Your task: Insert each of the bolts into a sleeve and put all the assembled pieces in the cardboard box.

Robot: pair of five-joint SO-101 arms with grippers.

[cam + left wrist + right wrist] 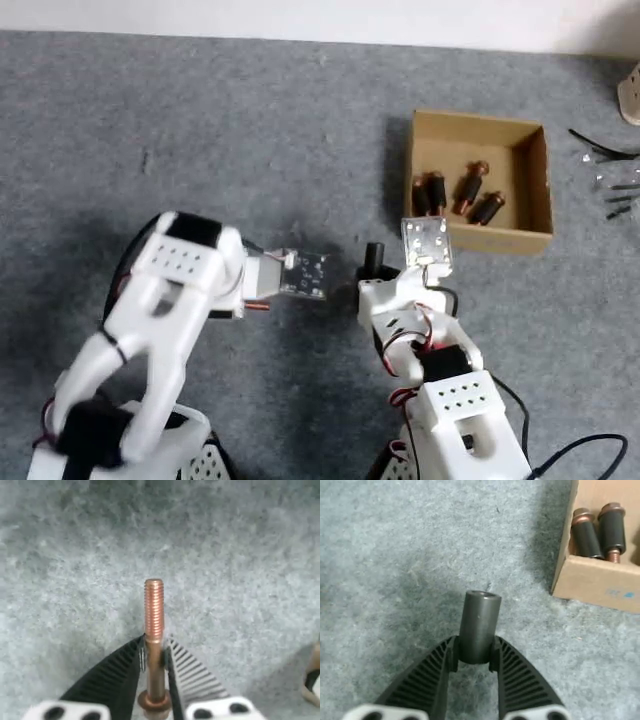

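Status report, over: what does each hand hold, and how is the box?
Left hand shut on bolt. Right hand shut on sleeve. Bolt and sleeve apart, not yet joined. Four finished pieces in box.

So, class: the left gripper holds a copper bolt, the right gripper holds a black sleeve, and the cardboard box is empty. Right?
The cardboard box is not empty: the high view shows four assembled pieces in it. The left gripper does hold the copper bolt and the right gripper the black sleeve.
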